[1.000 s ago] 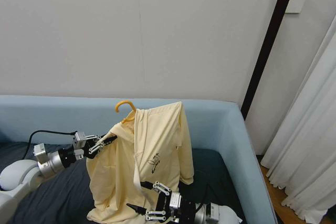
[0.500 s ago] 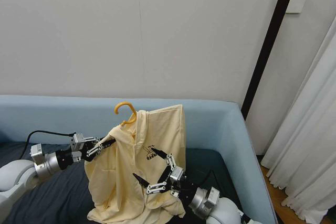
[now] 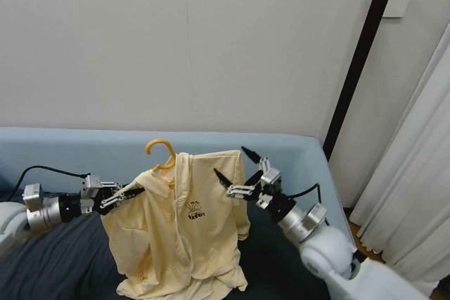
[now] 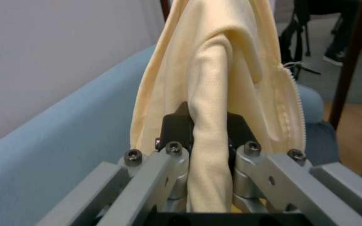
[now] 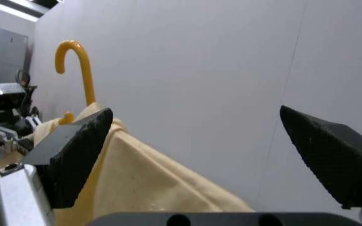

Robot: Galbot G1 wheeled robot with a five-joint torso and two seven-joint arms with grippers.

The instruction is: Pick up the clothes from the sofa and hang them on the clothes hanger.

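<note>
A pale yellow hooded garment [image 3: 179, 237] hangs on a hanger with an orange hook [image 3: 160, 150], held up above the sofa. My left gripper [image 3: 138, 189] is shut on the garment's shoulder fabric [image 4: 209, 150], where the cloth is pinched between its fingers [image 4: 168, 160]. At the garment's other shoulder, my right gripper [image 3: 233, 166] is raised and open, with nothing between its fingers [image 5: 74, 150]. The right wrist view shows the orange hook [image 5: 79, 70] and yellow cloth [image 5: 143, 188] just beyond the open fingertips. The garment's hem rests on the sofa seat.
The light blue sofa [image 3: 309, 173] with dark seat cushions [image 3: 49, 265] runs along a white wall. A dark rack post [image 3: 358, 54] rises at the right, beside white curtains [image 3: 415, 194]. A black cable [image 3: 49, 170] loops behind my left arm.
My right gripper rose from the garment's lower hem up to its right shoulder, staying open. My left gripper shifted slightly left with the hanger and garment.
</note>
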